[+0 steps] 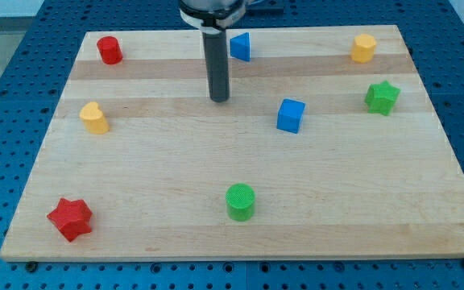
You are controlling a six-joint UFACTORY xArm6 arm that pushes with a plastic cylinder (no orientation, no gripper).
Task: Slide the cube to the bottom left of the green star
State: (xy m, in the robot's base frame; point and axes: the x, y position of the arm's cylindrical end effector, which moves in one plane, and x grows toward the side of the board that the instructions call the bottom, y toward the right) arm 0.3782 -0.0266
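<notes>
One blue cube (291,115) sits right of my tip (220,99); we swing behind its left face, pushing gently toward the green star (382,97); no claw exists here.

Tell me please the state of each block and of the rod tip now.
my tip: on the board, left of the blue cube, touching no block
blue cube: apart, left of the green star
green star: flat, untouched
green cylinder: upright
red star: flat
red cylinder: upright

The board (135,161) is showing pale, smooth, matt wood grain; the blue cube (291,115) and green star (382,97) are looking like matt plastic.
</notes>
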